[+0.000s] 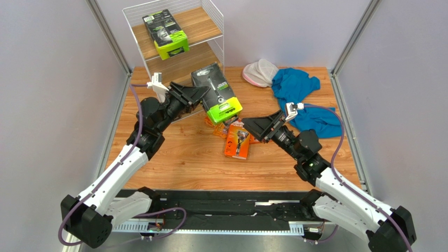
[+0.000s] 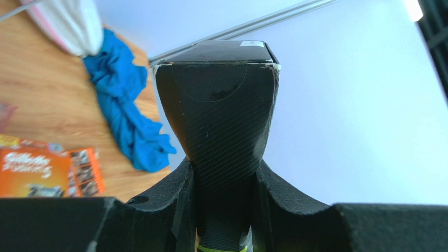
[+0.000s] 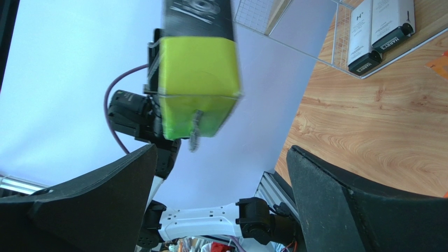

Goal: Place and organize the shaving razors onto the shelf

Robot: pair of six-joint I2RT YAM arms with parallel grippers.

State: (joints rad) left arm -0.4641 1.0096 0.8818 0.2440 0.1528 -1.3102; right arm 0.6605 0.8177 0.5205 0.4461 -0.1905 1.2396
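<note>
Two black razor packs: one pack (image 1: 166,35) on the shelf (image 1: 202,23), other pack (image 1: 216,93) clamped beside the shelf by left gripper (image 1: 199,94); right gripper (image 1: 251,126) spread, empty.

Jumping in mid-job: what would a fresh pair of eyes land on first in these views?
First, the black razor pack with its lime-green end, clamped in the left gripper and held in the air just in front of the shelf. Next, a matching pack lying on an upper tier of the shelf, and the right gripper, jaws open, beside the orange Gillette packs at mid-table.
</note>
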